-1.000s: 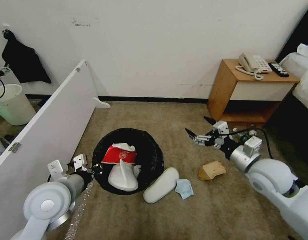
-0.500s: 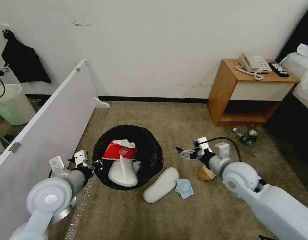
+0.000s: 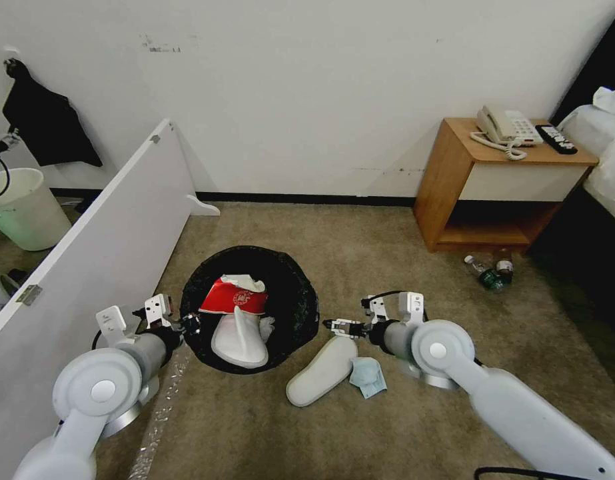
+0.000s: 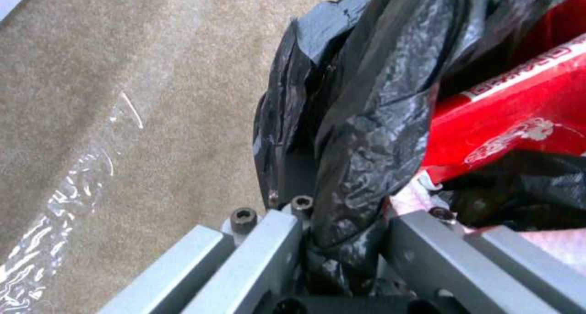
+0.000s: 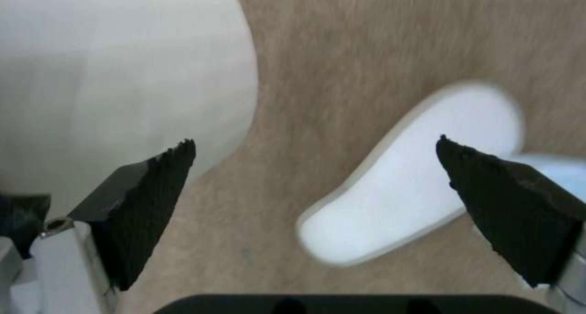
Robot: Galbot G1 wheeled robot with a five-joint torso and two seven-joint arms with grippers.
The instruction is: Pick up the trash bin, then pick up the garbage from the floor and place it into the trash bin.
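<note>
While the left arm holds the bin, the right arm has swung back in over the loose slipper.

At seven o'clock in the head view, the left gripper [image 3: 176, 325] is clamped on the black bag at the rim of the trash bin [image 3: 300, 313], which holds a white slipper [image 3: 239, 339], a red packet [image 3: 232, 301] and tissue. At five o'clock, a second slipper [image 3: 320, 371] and a light-blue cloth [image 3: 368, 375] lie on the carpet [image 3: 360, 247]. Over the slipper's toe hangs the right gripper [image 3: 332, 325], fingers spread wide and empty; a second ago it was out toward four o'clock. It likely means this slipper is next. Farther off, bottles [image 3: 487, 273] lie at three o'clock beside a nightstand [image 3: 454, 167].
</note>
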